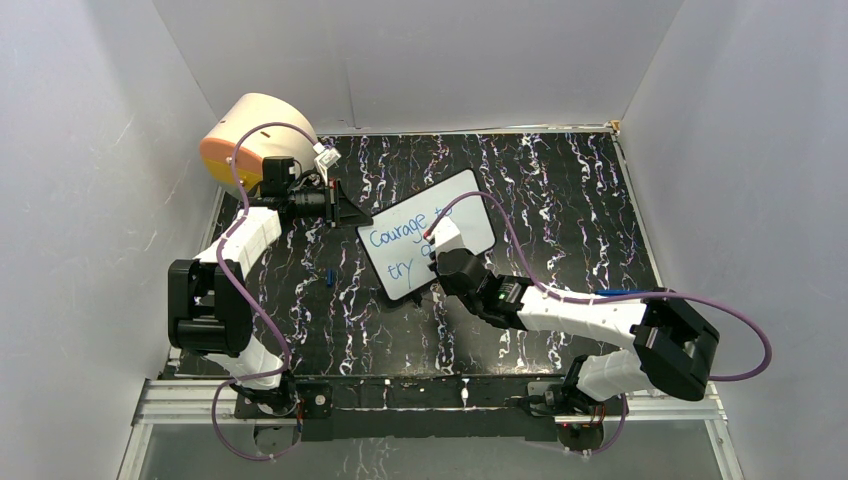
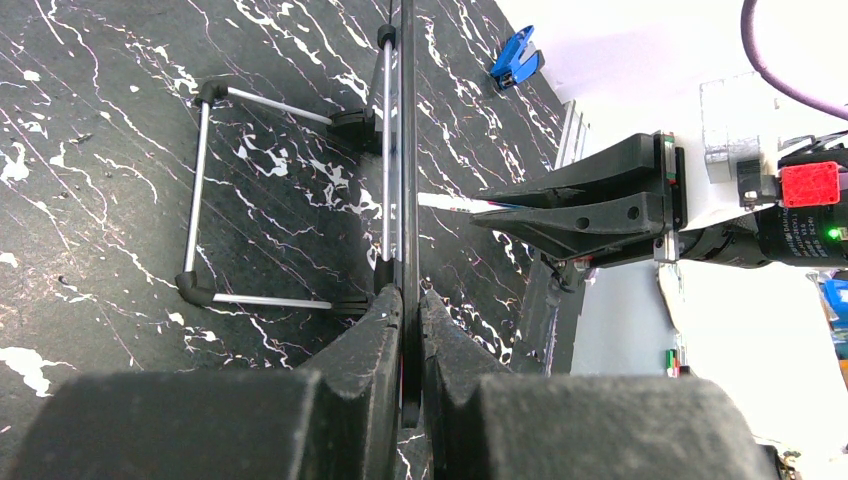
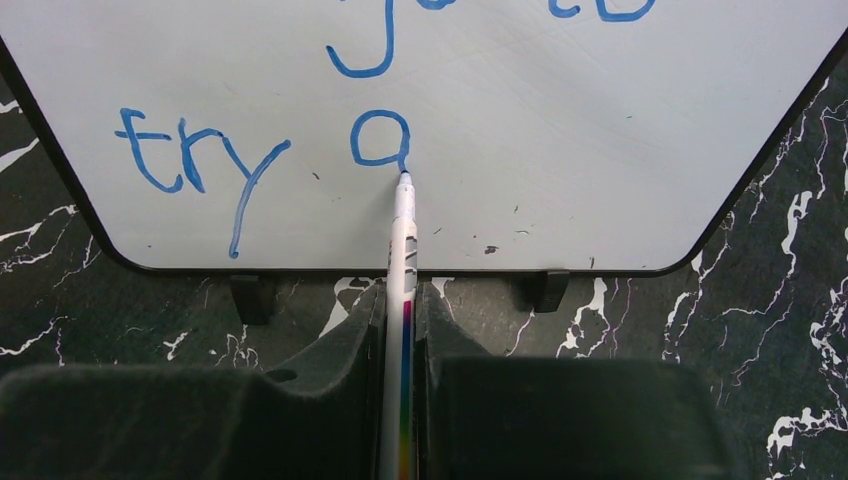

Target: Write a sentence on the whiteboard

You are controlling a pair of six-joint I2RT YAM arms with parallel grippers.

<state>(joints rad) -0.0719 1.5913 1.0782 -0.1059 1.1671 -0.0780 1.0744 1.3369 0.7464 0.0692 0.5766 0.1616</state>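
The whiteboard (image 1: 470,205) stands tilted on the black marbled table, propped on a wire stand (image 2: 200,190). The sentence (image 1: 395,238) in blue reads "Courage to" with "try" and an "a" (image 3: 380,140) on the second line. My left gripper (image 1: 350,212) is shut on the board's left black rim (image 2: 408,150), seen edge-on between the fingers. My right gripper (image 1: 440,262) is shut on a white marker (image 3: 403,250) with a rainbow stripe. Its blue tip touches the board face (image 3: 560,130) at the foot of the "a".
A cream-and-orange drum (image 1: 250,135) stands at the back left behind the left arm. A small blue cap (image 1: 329,276) lies on the table left of the board. White walls enclose three sides.
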